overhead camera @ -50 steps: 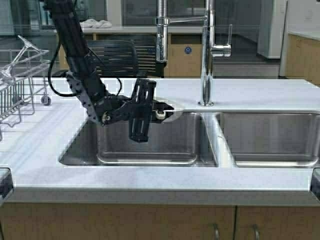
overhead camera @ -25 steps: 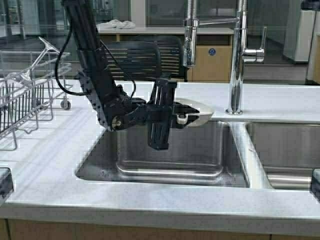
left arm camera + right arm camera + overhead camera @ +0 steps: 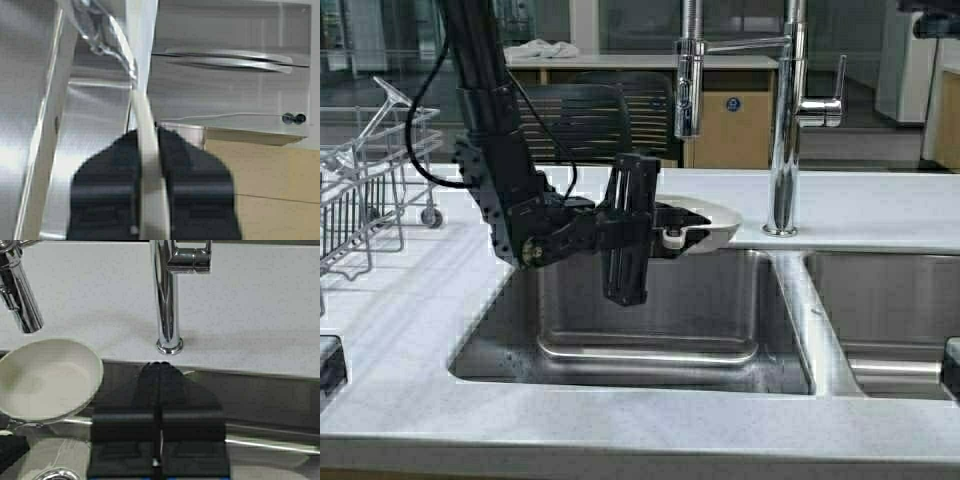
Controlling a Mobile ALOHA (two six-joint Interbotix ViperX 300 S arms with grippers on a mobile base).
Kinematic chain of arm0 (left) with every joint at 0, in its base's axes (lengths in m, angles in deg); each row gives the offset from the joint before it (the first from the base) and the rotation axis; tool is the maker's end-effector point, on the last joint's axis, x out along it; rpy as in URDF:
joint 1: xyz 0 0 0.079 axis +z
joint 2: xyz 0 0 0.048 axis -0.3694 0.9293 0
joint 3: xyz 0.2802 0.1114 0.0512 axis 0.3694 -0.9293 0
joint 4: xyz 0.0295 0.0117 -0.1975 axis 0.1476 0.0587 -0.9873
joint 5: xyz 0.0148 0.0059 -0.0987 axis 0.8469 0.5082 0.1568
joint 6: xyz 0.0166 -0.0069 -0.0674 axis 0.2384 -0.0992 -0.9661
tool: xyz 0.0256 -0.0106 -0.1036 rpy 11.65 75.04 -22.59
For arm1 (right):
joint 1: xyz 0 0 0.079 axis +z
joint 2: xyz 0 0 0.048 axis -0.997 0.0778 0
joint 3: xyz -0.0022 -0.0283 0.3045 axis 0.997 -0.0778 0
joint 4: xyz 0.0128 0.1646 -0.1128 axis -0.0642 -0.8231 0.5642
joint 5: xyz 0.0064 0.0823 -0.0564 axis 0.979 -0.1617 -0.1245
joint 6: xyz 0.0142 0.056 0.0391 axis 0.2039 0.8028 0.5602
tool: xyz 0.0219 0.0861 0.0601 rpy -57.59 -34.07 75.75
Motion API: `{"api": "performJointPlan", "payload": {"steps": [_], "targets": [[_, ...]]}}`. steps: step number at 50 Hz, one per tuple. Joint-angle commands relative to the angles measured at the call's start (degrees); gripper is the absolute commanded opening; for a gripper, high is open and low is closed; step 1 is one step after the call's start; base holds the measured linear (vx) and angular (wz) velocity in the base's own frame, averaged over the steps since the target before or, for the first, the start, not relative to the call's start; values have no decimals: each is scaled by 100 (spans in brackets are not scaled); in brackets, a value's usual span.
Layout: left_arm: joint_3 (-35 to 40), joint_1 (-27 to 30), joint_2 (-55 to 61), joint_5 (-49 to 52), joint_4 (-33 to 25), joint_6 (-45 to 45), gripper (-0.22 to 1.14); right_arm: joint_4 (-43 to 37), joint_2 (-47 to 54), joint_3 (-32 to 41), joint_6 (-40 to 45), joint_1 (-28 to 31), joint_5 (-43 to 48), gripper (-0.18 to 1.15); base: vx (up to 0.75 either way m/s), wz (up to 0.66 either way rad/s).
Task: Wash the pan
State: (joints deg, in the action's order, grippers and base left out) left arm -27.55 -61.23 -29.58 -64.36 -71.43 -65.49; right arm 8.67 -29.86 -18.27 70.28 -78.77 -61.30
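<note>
I have the left end effector (image 3: 672, 232) clamped on the pan (image 3: 712, 222), holding it level over the back rim of the left sink (image 3: 650, 345), at about 12 o'clock of the basin and short of the faucet (image 3: 785, 120). The right end effector (image 3: 159, 450) hangs pinched shut and empty high up, right of the faucet. I judge washing not yet begun: no water runs, and the pan looks dry and empty.

Even, bright overhead light fills the scene. Glare streaks the steel sink (image 3: 650, 300) walls and the chrome faucet (image 3: 785, 120). The left wrist view is blurred, its foreground out of focus.
</note>
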Motion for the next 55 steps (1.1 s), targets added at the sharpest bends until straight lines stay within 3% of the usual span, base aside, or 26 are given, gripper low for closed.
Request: {"api": "performJointPlan", "payload": {"steps": [1, 9, 13, 16, 23, 25, 32, 55], "targets": [[44, -44, -325, -176, 18, 114, 3, 97, 598, 475, -53, 0, 132, 6, 3, 0], [44, -35, -316, -176, 35, 105, 3, 97, 1749, 1143, -35, -9, 659, 7, 1, -1], [35, -44, -308, -176, 35, 97, 3, 88, 2443, 1626, -26, -62, 844, 17, 0, 0], [9, -44, -316, -176, 35, 97, 3, 114, 2918, 2057, -26, -88, 835, 37, 0, 0], [-105, -44, -334, -281, 35, 88, 3, 220, 3806, 2979, -26, -149, 826, 104, 0, 0], [-132, -44, -343, -316, 35, 88, 3, 264, 4017, 3217, -26, -193, 791, 112, 0, 0], [-202, -35, -352, -360, 35, 97, 3, 396, 4667, 4017, -9, -334, 483, 99, 0, 0], [-141, -35, -264, -360, 26, 97, 3, 527, 5660, 5150, -18, -606, 62, 100, 0, 0]]}}
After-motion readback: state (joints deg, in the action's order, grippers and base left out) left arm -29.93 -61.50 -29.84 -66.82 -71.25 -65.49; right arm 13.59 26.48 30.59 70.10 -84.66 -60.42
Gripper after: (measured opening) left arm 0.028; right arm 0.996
